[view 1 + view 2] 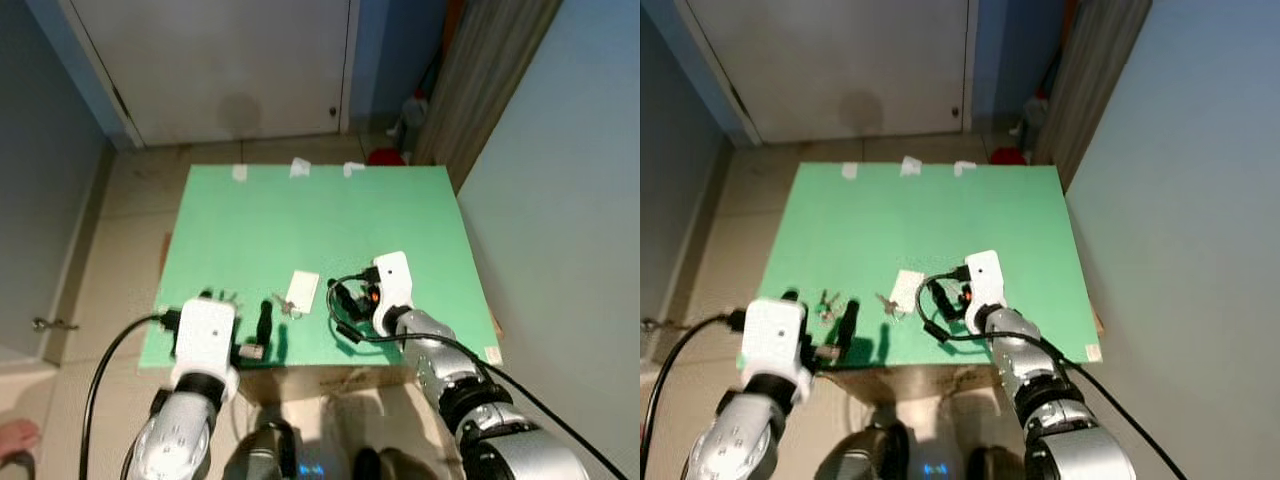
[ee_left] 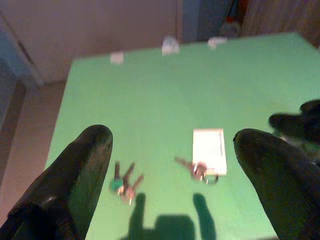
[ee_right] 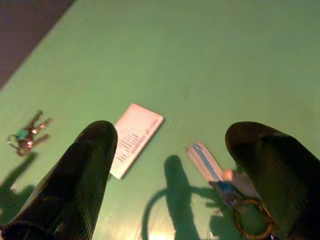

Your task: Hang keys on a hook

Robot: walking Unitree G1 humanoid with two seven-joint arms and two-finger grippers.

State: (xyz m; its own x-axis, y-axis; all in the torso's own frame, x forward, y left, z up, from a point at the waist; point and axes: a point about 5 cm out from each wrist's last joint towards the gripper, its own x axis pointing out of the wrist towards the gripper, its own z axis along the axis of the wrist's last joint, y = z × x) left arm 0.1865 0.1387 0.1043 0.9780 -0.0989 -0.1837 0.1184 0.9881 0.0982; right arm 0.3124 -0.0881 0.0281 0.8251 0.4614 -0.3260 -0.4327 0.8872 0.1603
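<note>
On the green desk [image 1: 300, 215], near its front edge, lie the things of the task. A bunch of keys with a teal tag [image 2: 122, 182] rests close to the front left corner, and a second small set of keys on a ring [image 2: 197, 170] lies just beside a white card [image 1: 302, 289], touching or nearly touching the card's near corner. In the right wrist view a further tag with a blue stripe on a metal ring [image 3: 220, 175] lies on the green surface near the right hand, to the side of the card.

The left hand [image 1: 250, 335] hovers high over the front edge of the desk, its two black fingers [image 2: 75, 175] spread well apart, gripping nothing; both key sets show between them in its wrist view. The right hand [image 1: 345, 300] sits over the desk just right of the card, its fingers [image 3: 80, 170] also apart and empty, with a black cable looping beside its white wrist housing.

Three small pieces of white tape [image 1: 298, 168] sit along the far edge of the desk. Beyond it stands a pale door [image 1: 220, 60], with a red object [image 1: 385, 156] on the tiled floor near a curtain.
</note>
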